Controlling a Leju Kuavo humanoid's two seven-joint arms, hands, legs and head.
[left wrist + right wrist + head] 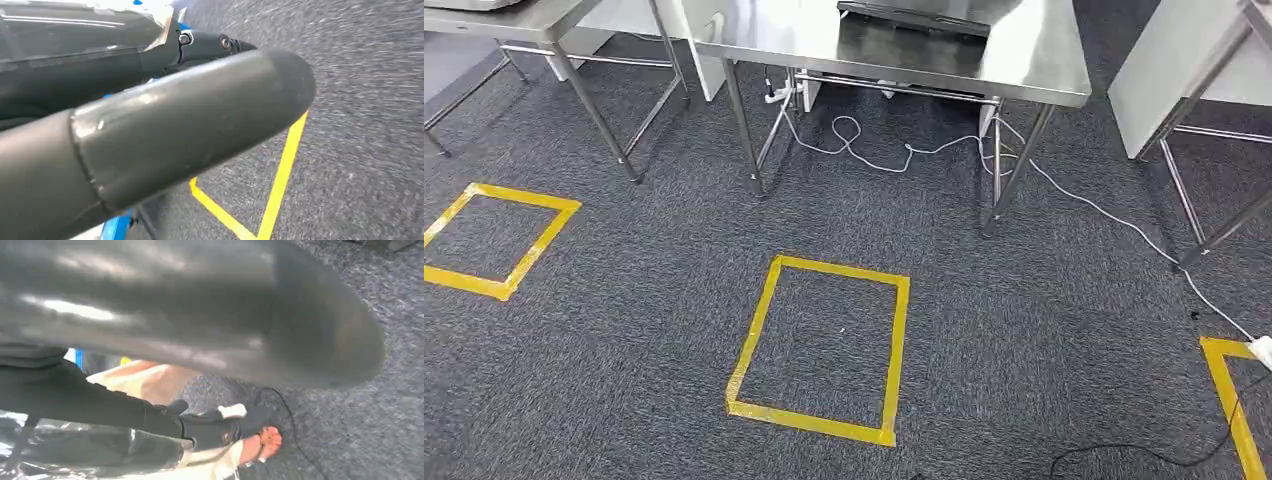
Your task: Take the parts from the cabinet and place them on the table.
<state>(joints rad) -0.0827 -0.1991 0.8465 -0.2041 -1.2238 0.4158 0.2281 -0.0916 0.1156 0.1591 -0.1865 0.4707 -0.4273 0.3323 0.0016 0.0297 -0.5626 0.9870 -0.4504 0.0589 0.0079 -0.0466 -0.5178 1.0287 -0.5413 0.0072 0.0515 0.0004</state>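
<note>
From my head I look down on dark grey carpet (1044, 330) marked with yellow tape squares (822, 350), a steel table (1034, 60) ahead and a white cable (1064, 190) trailing under it. My left hand (165, 130) shows close up at its wrist, thumb over carpet and a tape corner; my right hand (200, 310) is blurred, with a person's sandalled foot (262, 444) beyond. Whether my fingers are spread or curled, I cannot tell. I cannot see cabinet or parts. No writing is readable.
</note>
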